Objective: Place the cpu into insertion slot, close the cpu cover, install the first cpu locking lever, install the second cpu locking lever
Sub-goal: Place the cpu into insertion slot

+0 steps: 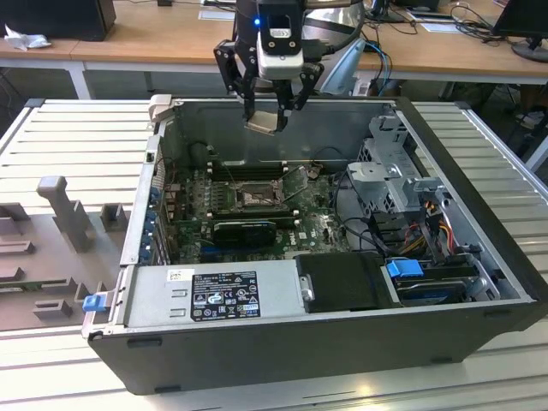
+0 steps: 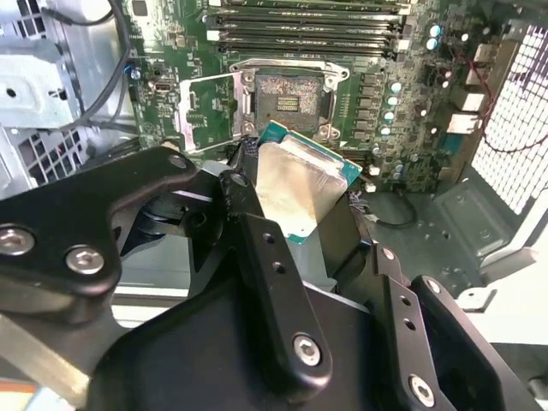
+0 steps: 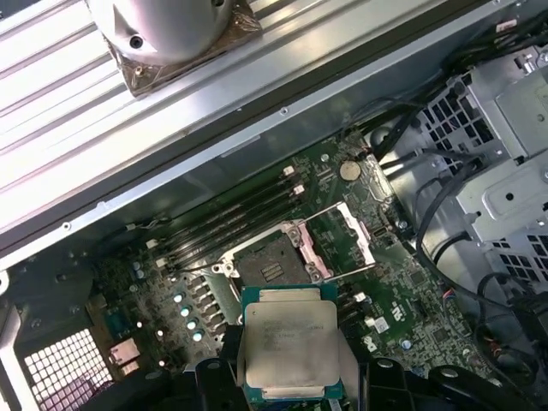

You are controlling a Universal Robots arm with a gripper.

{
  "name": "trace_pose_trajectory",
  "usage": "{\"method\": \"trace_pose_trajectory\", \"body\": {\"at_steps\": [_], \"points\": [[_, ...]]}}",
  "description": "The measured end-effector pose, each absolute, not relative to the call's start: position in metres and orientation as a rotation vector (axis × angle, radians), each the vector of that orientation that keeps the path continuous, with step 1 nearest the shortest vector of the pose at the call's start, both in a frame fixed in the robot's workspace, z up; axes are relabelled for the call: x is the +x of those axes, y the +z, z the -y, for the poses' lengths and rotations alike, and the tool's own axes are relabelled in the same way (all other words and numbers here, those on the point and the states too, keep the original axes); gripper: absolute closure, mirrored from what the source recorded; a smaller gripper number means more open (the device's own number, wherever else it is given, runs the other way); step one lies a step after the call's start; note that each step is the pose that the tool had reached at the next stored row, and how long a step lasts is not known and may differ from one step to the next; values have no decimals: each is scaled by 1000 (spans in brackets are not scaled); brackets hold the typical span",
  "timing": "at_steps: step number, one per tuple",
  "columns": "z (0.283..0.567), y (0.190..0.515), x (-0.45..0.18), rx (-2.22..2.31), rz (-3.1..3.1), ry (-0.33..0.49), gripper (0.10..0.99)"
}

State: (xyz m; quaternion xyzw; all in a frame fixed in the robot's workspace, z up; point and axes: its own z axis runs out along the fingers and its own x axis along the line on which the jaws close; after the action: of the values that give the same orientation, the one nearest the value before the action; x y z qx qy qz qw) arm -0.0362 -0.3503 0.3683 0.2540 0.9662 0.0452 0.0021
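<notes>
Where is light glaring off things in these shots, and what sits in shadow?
Second wrist view: the small square cpu with its silver-grey metal top carries a bright sheen. First wrist view: the pale ribbed metal table glares white. Exterior view: the inside of the open black computer case lies in shadow, darker than that table, and a blue light glows on the arm.

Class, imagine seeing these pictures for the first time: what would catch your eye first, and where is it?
The tool hangs above the open computer case, gripping the silvery cpu by its edges. Down inside the case lies the bare insertion slot, with its cpu cover flipped open beside it.
</notes>
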Motion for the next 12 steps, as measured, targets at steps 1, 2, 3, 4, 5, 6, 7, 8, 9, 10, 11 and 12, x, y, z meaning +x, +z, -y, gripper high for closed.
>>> {"method": "trace_pose_trajectory", "body": {"at_steps": [1, 2, 3, 4, 5, 6, 7, 8, 9, 10, 11, 12], "points": [[350, 368, -36, 810, -3027, 142, 557], [350, 368, -36, 830, -3021, 142, 557], [350, 368, -36, 843, -3017, 141, 557], [350, 368, -36, 861, -3012, 141, 557], [350, 368, -36, 880, -3005, 141, 557], [350, 368, -36, 893, -3002, 141, 557], [350, 368, -36, 903, -2998, 141, 557], [350, 368, -36, 916, -2994, 141, 557], [350, 368, -36, 925, -2991, 141, 557], [350, 368, -36, 937, -2987, 141, 557], [350, 368, -36, 945, -2984, 141, 557], [350, 368, -36, 962, -2978, 141, 557]]}}
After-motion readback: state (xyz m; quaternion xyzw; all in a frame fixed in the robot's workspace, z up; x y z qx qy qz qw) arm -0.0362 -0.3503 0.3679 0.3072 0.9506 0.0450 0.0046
